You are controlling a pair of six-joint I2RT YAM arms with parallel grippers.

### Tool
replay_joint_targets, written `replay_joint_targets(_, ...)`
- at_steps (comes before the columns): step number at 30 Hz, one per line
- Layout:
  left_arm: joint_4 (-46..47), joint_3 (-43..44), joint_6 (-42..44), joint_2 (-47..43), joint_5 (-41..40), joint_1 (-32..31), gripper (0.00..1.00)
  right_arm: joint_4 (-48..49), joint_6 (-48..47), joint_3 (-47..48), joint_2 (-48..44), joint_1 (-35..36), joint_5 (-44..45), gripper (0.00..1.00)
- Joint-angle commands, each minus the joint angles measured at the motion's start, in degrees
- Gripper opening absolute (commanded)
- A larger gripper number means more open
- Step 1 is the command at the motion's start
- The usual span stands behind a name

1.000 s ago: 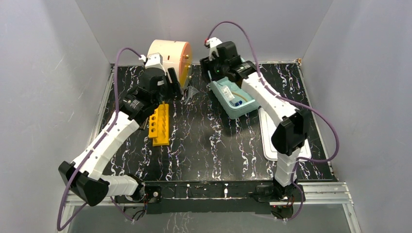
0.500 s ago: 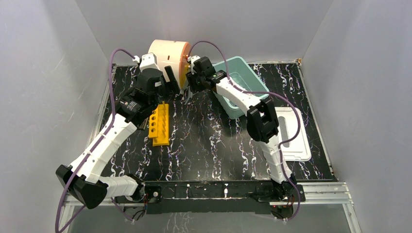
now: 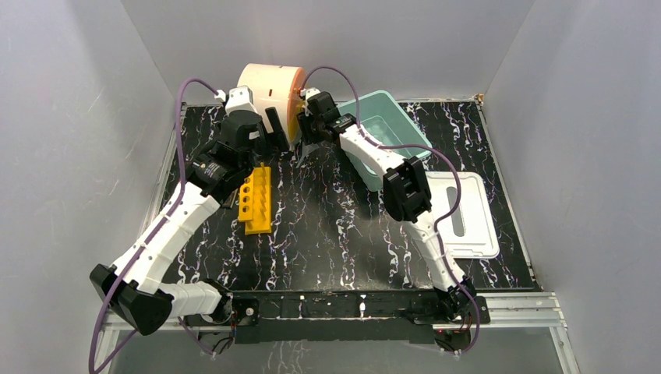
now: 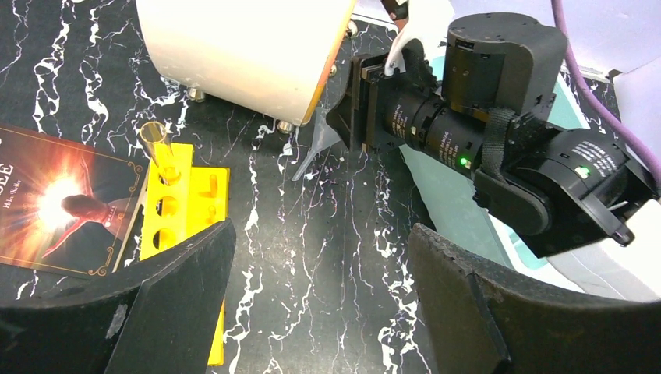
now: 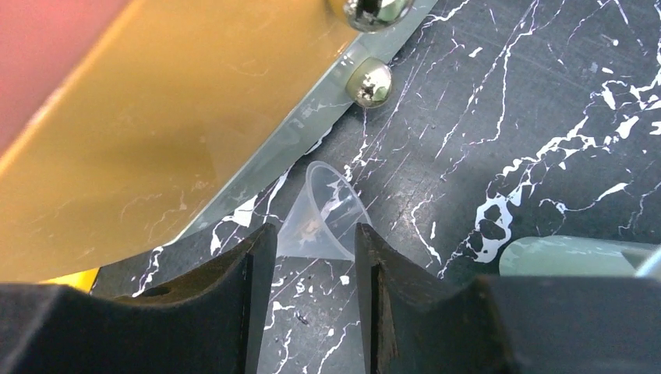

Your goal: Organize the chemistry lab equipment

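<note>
Right fingers: my right fingers (image 5: pixel 234 312) stand on either side of the funnel (image 5: pixel 323 206), close against its cone. I cannot tell whether they pinch it yet.
Left fingers: my left fingers (image 4: pixel 156 312) are spread wide and hold nothing, near the yellow tube rack (image 4: pixel 183 210).
Funnel's place: it lies on its side on the worktop (image 5: pixel 507 117), just beside the drum (image 5: pixel 117 156).
Risk, slip: the cone is smooth and tapered, so a squeeze could squirt it out of my grip toward the drum.
Risk, crush: the clear wall looks thin, and too hard a grip may buckle or crack it.
Risk, knock: my wrist is close to the drum and its studs (image 5: pixel 369 82), so a careless lift could strike them.
Materials: the funnel is clear and glossy. The drum face is orange, shiny and scuffed, with rounded chrome studs. The worktop is flat black with white marbling. The rack is bright plastic with round holes, and one glass tube (image 4: pixel 158 148) stands in an end hole.
</note>
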Motion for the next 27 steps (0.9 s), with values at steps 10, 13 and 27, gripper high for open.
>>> replay_joint_targets(10,-0.3,1.0,0.6,0.9,1.0,0.1,0.8,-0.1,3.1,6.4,4.2,-0.7,-0.3,0.5)
replay_joint_targets(13,-0.5,1.0,0.6,1.1,0.6,0.1,0.8,0.6,2.6,3.8,3.0,-0.8,-2.1,0.49)
replay_joint_targets(27,-0.2,0.8,1.1,0.9,0.2,0.2,0.81,11.2,2.2,-18.7,-9.6,-0.8,-6.0,0.27)
